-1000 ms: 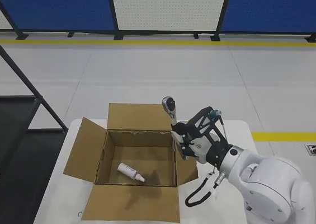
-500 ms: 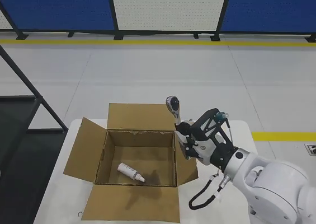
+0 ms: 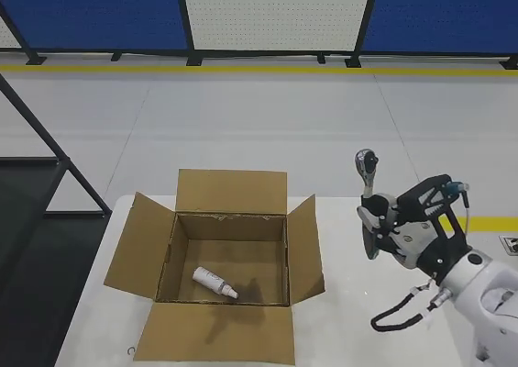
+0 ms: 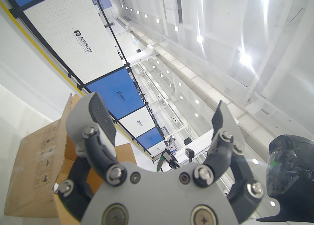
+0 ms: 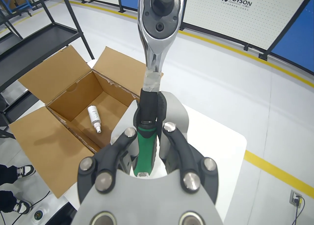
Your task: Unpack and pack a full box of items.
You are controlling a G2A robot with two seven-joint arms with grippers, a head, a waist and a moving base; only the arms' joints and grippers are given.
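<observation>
- The right gripper (image 5: pixel 149 110) is clamped on the wrench (image 5: pixel 152 64). Its fingers close on the black neck just above the green handle, and the chrome head points up.
- In the top view this gripper (image 3: pixel 370 220) holds the wrench (image 3: pixel 366 165) over the table (image 3: pixel 341 275), outside the box (image 3: pixel 231 191) on the right arm's side, apart from the nearest flap.
- The left gripper (image 4: pixel 159 113) has its fingers wide apart and nothing between them. It points up toward the ceiling, with a box flap (image 4: pixel 36 157) beside it.
- The box stands open with all four flaps out. One bottle (image 3: pixel 214 282) lies on its side on the box floor (image 5: pixel 94 118) — I see nothing else inside.
- Progress, as I judge it: unpacking is near its end. The wrench is out but not yet set down, and the bottle is the last item to take out.
- What is left: place the wrench on the table, lift out the bottle, and then the whole second half — putting every item back into the box.
</observation>
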